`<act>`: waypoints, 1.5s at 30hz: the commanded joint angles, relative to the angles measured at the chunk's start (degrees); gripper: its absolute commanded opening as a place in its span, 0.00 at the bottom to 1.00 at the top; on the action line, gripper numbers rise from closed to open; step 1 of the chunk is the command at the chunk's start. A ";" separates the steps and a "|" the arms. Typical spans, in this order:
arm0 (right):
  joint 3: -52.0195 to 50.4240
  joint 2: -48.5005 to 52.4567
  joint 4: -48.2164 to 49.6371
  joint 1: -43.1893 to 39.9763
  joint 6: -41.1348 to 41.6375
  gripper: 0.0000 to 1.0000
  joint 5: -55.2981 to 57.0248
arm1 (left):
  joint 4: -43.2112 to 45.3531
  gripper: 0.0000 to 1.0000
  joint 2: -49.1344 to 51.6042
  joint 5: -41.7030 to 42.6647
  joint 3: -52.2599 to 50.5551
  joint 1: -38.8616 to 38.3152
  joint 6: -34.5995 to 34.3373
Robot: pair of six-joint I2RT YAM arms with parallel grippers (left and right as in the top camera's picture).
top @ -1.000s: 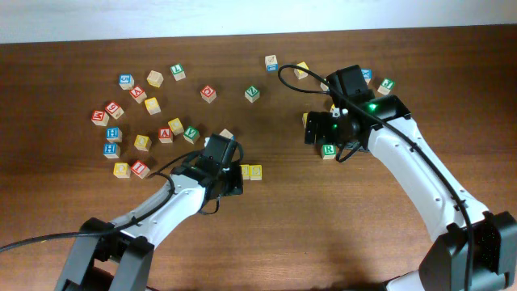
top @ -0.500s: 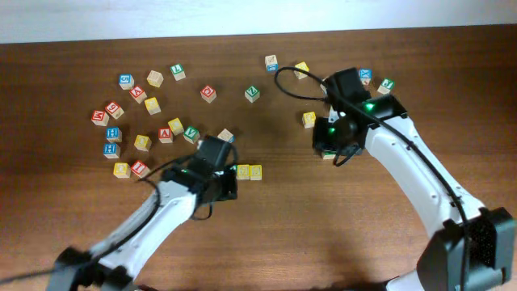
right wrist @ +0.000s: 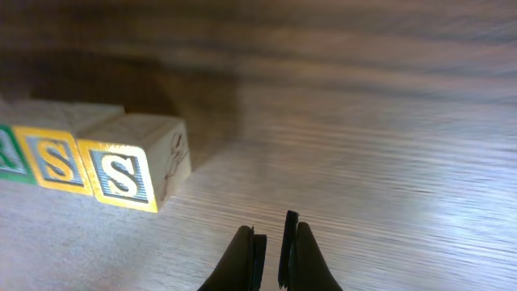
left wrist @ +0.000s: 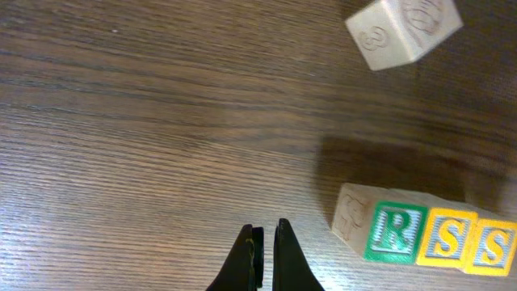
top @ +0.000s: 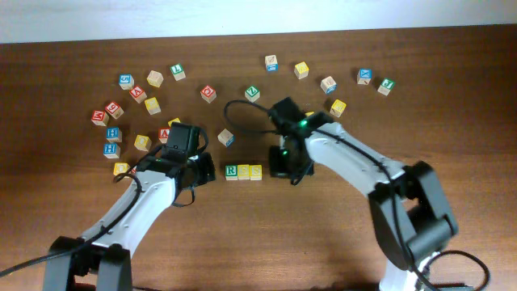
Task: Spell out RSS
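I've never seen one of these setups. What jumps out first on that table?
A neat row of three blocks reading R, S, S sits mid-table. The left gripper and right gripper flank it, both shut and empty. Farther back, loose letter blocks lie scattered on the table.

R cube (top: 232,171): wooden, green-framed green R facing up, left end of row | first S cube (top: 244,171): yellow-framed yellow S up, middle, flush against R | second S cube (top: 255,171): same look, right end, apparently touching its neighbour | row straight, upright, mid-scene
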 commanded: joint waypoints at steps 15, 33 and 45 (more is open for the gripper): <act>-0.39 2.56 6.01 5.38 2.45 0.04 -4.72 | -8.07 0.00 0.59 3.23 0.76 17.86 -0.50; -0.39 2.56 10.49 2.29 0.24 0.04 -3.91 | -8.90 0.00 0.61 4.66 0.46 17.68 3.82; 2.82 2.29 4.57 2.23 0.20 0.04 2.38 | -8.85 0.00 0.61 6.25 0.46 17.49 4.24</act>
